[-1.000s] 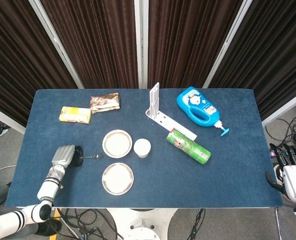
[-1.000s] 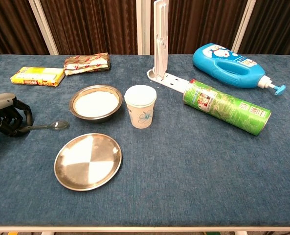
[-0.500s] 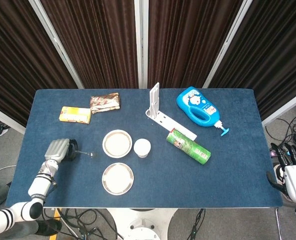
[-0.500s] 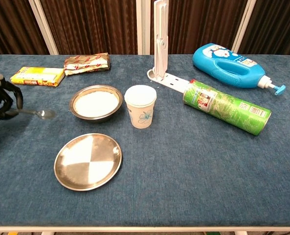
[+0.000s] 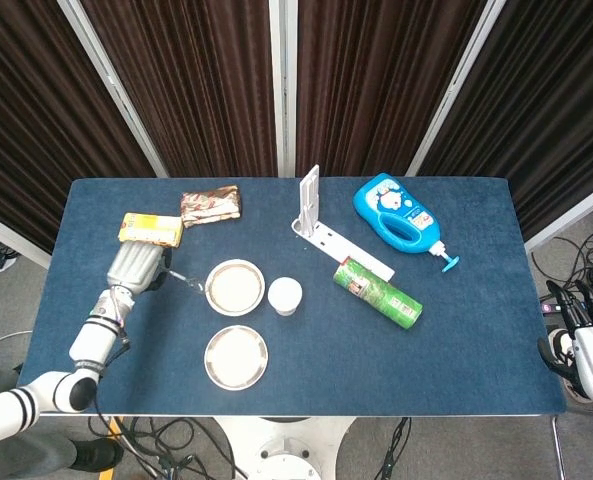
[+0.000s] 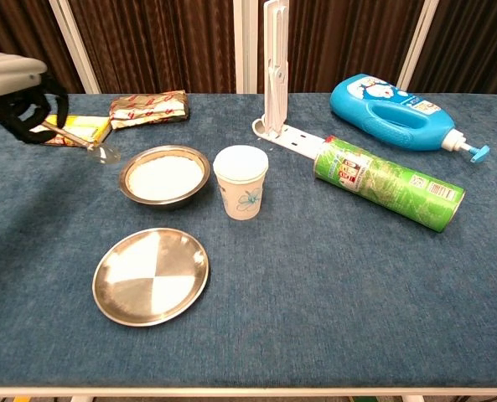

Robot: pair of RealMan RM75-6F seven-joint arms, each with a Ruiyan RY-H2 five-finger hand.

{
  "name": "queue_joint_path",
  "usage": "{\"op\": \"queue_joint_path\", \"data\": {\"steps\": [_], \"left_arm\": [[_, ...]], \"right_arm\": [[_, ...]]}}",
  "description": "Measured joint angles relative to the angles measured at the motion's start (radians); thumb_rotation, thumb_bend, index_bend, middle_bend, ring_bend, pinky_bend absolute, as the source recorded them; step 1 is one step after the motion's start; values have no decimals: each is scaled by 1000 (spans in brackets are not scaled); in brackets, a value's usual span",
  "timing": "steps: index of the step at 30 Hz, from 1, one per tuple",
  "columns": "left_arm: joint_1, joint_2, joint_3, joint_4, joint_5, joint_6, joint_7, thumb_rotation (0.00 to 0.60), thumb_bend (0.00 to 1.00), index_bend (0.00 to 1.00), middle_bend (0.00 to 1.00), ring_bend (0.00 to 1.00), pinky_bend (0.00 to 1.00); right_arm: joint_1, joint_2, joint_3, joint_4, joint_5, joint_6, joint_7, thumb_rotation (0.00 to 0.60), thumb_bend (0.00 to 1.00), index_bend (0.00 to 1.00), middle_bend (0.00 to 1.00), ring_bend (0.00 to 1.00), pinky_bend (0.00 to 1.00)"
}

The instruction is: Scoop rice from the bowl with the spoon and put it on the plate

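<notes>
A metal bowl [image 5: 235, 288] [image 6: 164, 176] filled with white rice sits left of the table's centre. An empty metal plate [image 5: 236, 357] [image 6: 151, 275] lies just in front of it. My left hand [image 5: 139, 267] [image 6: 23, 97] grips a metal spoon [image 5: 185, 280] [image 6: 89, 146] by its handle, raised above the table. The spoon tilts down, its empty bowl hovering just left of the rice bowl's rim. My right hand [image 5: 584, 342] hangs off the table's right edge with nothing in it, fingers loosely spread.
A paper cup [image 5: 284, 295] [image 6: 241, 182] stands right of the rice bowl. A yellow packet [image 5: 151, 229] and a brown pouch [image 5: 211, 205] lie further back and left; a white power strip [image 5: 338, 246], a green can [image 5: 378, 292] and a blue bottle [image 5: 397, 215] lie further back and right.
My left hand has lifted the spoon off the table, swung it out left, then carried it up and right toward the rice bowl. The right hand stayed put.
</notes>
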Motion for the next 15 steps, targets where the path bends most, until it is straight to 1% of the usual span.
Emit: {"op": "queue_joint_path", "data": {"steps": [4, 8, 10, 15], "left_arm": [[-64, -60, 6, 37, -42, 6, 169, 600, 446, 606, 867, 850, 1000], [-117, -119, 12, 69, -80, 28, 304, 600, 447, 606, 866, 852, 1000], [-139, -153, 17, 90, -89, 54, 365, 600, 446, 606, 867, 854, 1000], [-164, -212, 32, 126, -88, 143, 468, 600, 442, 607, 868, 855, 1000]], "right_arm": [[-1, 3, 0, -4, 4, -2, -3, 600, 280, 39, 179, 0, 0], [-3, 5, -1, -5, 7, -1, -3, 600, 280, 39, 179, 0, 0], [-6, 6, -2, -6, 8, 1, -2, 600, 280, 39, 179, 0, 0], [-12, 7, -4, -4, 15, 2, 3, 600, 280, 39, 179, 0, 0]]}}
